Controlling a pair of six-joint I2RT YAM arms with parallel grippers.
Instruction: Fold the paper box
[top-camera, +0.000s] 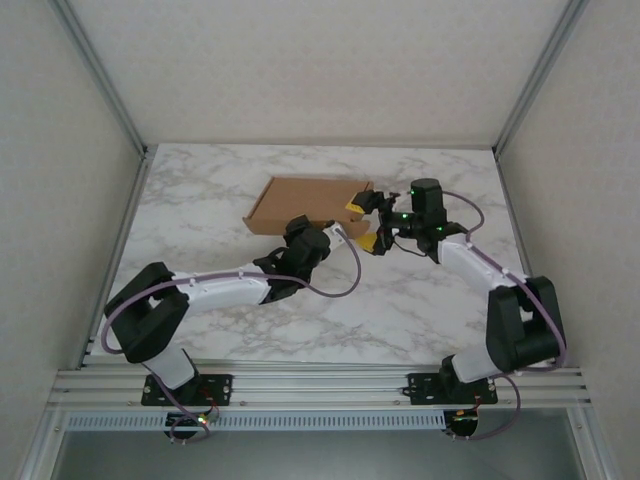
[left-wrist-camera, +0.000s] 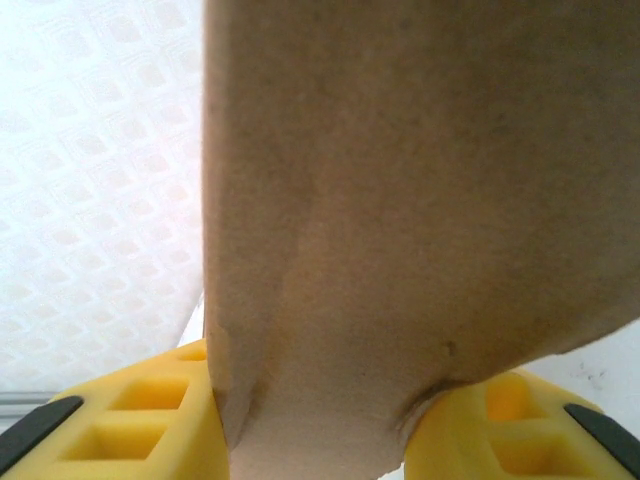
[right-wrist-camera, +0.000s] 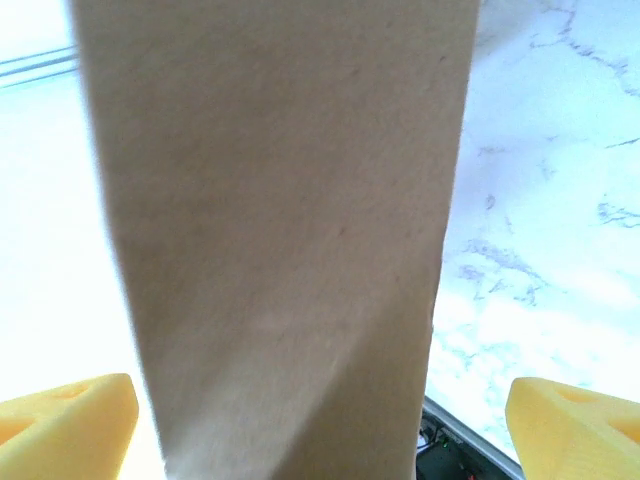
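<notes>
Paper box (top-camera: 305, 203) is lying on the marble table (top-camera: 220, 180), a bit past centre toward 12 o'clock. It's brown cardboard, w/ the long side running roughly 9 to 3. Both grippers are sitting at its right-hand end, approx the 4 o'clock corner.

L gripper (left-wrist-camera: 315, 430) is pinching a cardboard flap. In the left wrist view the yellow fingers (left-wrist-camera: 130, 415) are pressing on it from both sides, the board is creasing where they're squeezing, and the flap is rising toward 12 o'clock out of the jaws.

R gripper (right-wrist-camera: 320, 440) is standing wide. In its wrist view a strip of cardboard is running up btwn the fingers, but both yellow tips (right-wrist-camera: 70, 420) are sitting well apart from it at 8 and 4 o'clock, touching nothing.

From above, R gripper is pointing at the box from 3 o'clock and L gripper from 7 o'clock.
</notes>
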